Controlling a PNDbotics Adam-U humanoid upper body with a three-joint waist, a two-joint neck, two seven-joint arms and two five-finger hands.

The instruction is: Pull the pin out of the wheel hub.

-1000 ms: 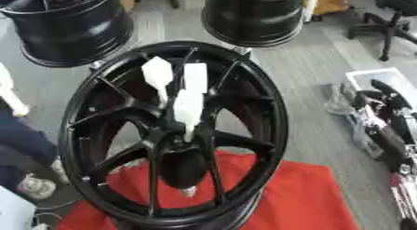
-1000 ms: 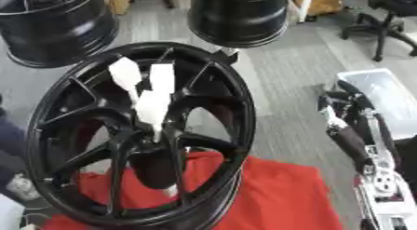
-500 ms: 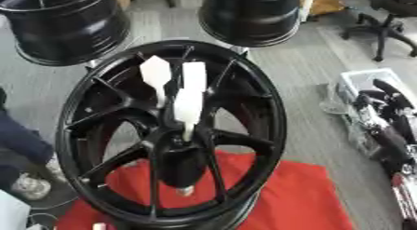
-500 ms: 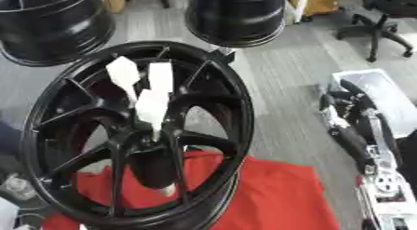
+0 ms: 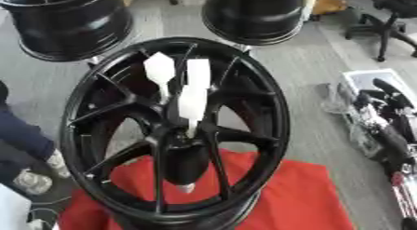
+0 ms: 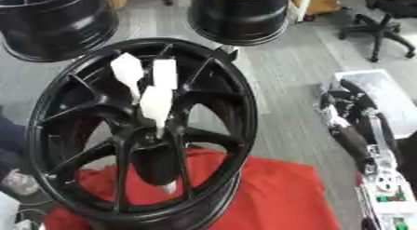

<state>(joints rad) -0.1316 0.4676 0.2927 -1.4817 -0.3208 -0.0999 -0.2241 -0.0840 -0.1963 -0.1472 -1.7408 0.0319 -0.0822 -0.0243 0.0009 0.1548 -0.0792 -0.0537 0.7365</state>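
We see the white pin (image 5: 193,101) in the hub's (image 5: 269,98) centre, its long axis pointing up towards the far rim. Our right hand (image 6: 340,113) hangs well apart, off the hub's right edge; we cannot tell its grip.

Grey floor (image 5: 322,57). Red cloth (image 5: 293,196) spread at bottom. Two black rims (image 5: 69,24) (image 5: 254,15) stand behind. Office chair (image 5: 391,19) top right. White tray (image 6: 383,91) at right edge.
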